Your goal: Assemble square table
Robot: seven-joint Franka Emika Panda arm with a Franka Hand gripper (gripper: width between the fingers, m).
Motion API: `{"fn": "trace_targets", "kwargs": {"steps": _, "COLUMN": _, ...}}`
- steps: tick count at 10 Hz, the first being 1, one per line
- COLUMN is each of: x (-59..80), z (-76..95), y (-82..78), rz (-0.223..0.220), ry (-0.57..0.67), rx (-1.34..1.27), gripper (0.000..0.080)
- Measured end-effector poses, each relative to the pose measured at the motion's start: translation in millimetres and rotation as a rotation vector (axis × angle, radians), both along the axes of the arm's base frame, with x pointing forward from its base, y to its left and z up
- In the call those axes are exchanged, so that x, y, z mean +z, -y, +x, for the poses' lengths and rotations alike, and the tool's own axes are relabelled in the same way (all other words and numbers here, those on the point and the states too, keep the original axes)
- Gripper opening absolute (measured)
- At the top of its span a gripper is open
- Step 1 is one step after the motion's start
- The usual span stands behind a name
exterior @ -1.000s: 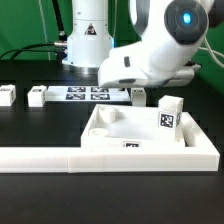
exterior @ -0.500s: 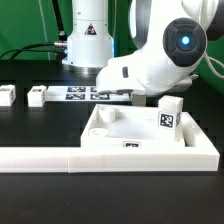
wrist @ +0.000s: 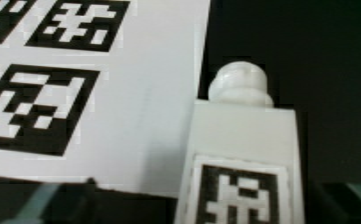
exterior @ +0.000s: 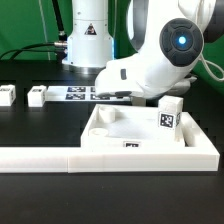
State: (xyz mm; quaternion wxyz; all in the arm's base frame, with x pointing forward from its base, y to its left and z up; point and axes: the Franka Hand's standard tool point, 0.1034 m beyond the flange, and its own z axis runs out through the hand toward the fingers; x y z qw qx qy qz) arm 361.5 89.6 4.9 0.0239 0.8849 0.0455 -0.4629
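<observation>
Picking up a leg (wrist: 244,140) beside the marker board (wrist: 150,120); the gripper (wrist: 203,204) doesn't pinch it yet, so next: clamp firmly, lift.

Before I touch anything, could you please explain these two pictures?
The white machine is a robot arm. One picture looks on from outside; the other is from its wrist camera. On the black table lie a white plastic square slab with raised rim, a short white tagged block leg standing in its corner, two loose legs, the white marker board and a long white L-shaped barrier. The wrist camera sees another leg beside that board; the end effector does not grip it yet.
</observation>
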Motion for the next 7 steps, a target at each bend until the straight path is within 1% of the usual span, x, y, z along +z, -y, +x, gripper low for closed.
{"fn": "trace_targets", "kwargs": {"steps": 1, "x": 0.0, "z": 0.1, "y": 0.4, "rz": 0.000, "ry": 0.000, "rx": -0.001, "gripper": 0.0377}}
{"fn": "trace_targets", "kwargs": {"steps": 2, "x": 0.0, "z": 0.1, "y": 0.7, "rz": 0.000, "ry": 0.000, "rx": -0.002, "gripper": 0.0286}}
{"fn": "trace_targets", "kwargs": {"steps": 7, "x": 0.3, "z": 0.6, "y": 2.3, "rz": 0.001, "ry": 0.000, "rx": -0.006, "gripper": 0.0287}}
